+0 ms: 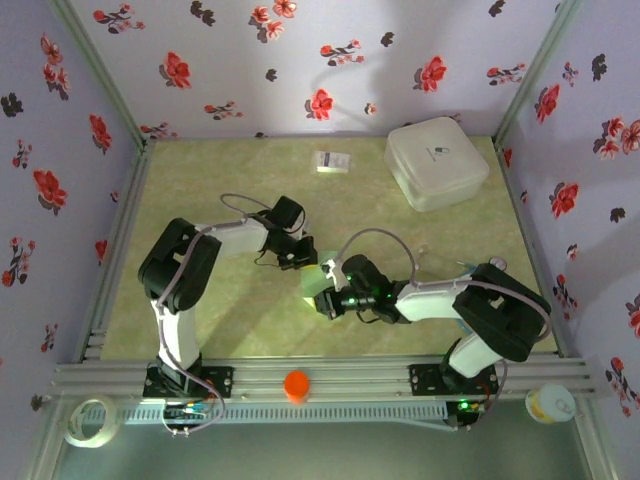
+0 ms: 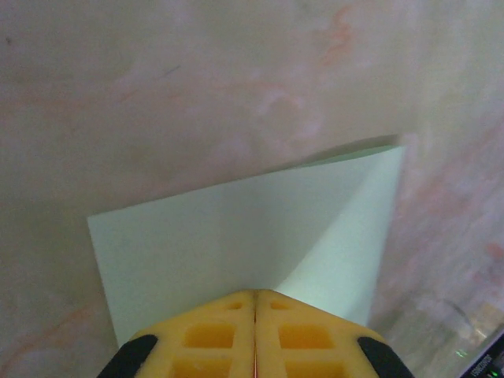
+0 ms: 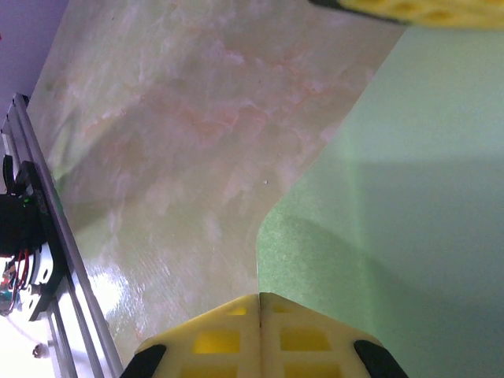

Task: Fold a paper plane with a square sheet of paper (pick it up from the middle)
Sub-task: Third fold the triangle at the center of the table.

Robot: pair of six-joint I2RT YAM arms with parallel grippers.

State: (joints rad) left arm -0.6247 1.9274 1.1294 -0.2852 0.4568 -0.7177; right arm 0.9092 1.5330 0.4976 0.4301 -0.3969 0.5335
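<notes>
Lilac walls [image 1: 300, 60] printed with red and dark flowers close in the top and both sides. A pale green marbled surface [image 1: 250, 180] fills the middle. A metal rail [image 1: 330, 375] crosses the bottom.

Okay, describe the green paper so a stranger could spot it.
On the marbled table, look where the left gripper and right gripper meet. Both pinch the sheet of paper: pale mint green, unlike the white box and card behind.

Mid bench [image 1: 260, 320] lies paper sheet [image 1: 312, 284], left pincer [image 1: 300, 262] behind it, right pincer [image 1: 328, 303] in front. Back right sits box [image 1: 437, 163], card [image 1: 331, 161] left of it.
</notes>
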